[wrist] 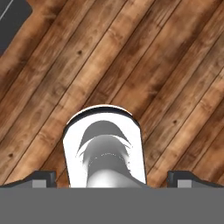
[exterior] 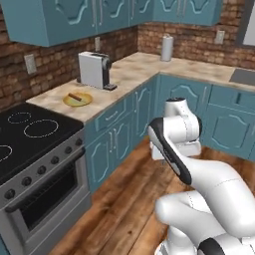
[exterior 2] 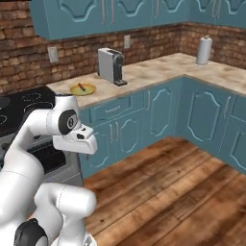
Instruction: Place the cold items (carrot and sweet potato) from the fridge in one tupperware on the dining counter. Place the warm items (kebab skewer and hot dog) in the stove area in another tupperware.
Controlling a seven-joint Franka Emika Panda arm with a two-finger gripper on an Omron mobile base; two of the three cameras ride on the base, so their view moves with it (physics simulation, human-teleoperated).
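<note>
The stove area's black cooktop sits over a steel oven front at the left. Beside it on the beige counter lies a yellow plate bearing a small reddish-brown stick-shaped item; it is too small to tell whether it is the kebab skewer or the hot dog. My arm is folded low in front of the cabinets. My gripper points down at the wooden floor, open, with nothing between its fingertips. The fridge, carrot, sweet potato, tupperware and dining counter are out of view.
A grey coffee machine stands on the counter past the plate. A paper towel roll is in the far corner, and a sink edge at the right. Teal cabinets line the floor.
</note>
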